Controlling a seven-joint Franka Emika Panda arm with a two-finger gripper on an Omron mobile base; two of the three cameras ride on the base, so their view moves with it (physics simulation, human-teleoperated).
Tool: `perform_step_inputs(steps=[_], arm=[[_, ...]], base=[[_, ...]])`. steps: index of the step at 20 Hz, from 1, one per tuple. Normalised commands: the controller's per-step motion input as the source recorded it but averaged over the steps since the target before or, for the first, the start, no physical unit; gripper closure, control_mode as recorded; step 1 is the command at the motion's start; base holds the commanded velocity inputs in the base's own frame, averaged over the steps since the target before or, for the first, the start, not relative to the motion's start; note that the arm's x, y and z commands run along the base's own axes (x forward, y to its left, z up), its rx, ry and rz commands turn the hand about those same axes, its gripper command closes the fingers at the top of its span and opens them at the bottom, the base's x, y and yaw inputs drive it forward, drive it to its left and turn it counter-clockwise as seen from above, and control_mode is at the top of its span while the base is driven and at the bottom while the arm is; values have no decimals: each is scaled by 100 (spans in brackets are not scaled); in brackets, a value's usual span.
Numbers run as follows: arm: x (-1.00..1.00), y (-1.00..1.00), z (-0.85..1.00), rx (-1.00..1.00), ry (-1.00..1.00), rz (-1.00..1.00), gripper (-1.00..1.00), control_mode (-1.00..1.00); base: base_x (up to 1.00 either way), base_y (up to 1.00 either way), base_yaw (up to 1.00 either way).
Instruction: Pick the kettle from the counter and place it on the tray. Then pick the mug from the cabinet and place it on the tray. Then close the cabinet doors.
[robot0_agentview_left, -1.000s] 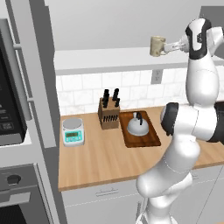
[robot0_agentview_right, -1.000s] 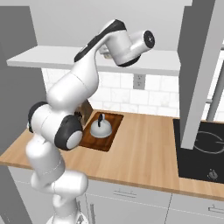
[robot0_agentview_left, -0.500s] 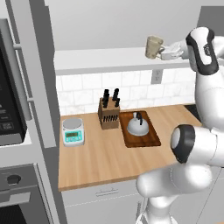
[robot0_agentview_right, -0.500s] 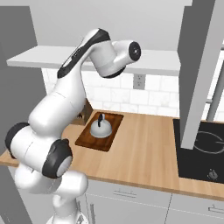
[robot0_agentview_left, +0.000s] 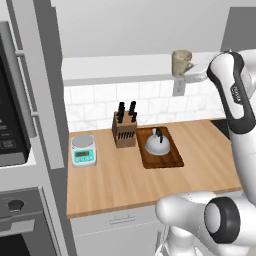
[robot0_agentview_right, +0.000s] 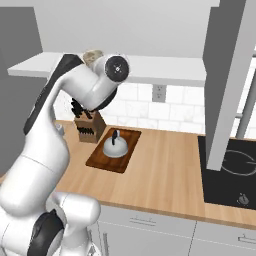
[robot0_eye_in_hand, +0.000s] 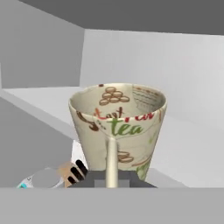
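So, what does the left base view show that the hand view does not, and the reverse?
Left base view alone: the kettle sitting on the tray, and the counter around them. Hand view alone: the print on the mug, with the word "tea", and the mug's pale inside. Both: the mug at the cabinet shelf, plus the knife block and the scale below.

One mug sits up at the jaws. Well below them there is one kettle, one tray, one knife block and one kitchen scale. One wall socket shows behind, and one hob off to the side.
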Motion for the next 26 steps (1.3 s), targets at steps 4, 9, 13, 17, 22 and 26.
perform_step_inputs(steps=[4,9,13,17,22,26], arm=[[-100,0,1,-4,0,-5,100,-100],[-72,0,-5,-3,7,4,100,-100],[-5,0,-1,-1,1,1,100,-100],[0,0,0,0,0,0,100,-100],[-7,0,-13,-1,7,0,100,-100],[-14,0,-65,-8,30,0,100,-100]], base=[[0,0,0],[0,0,0],[0,0,0],[0,0,0],[0,0,0],[0,0,0]])
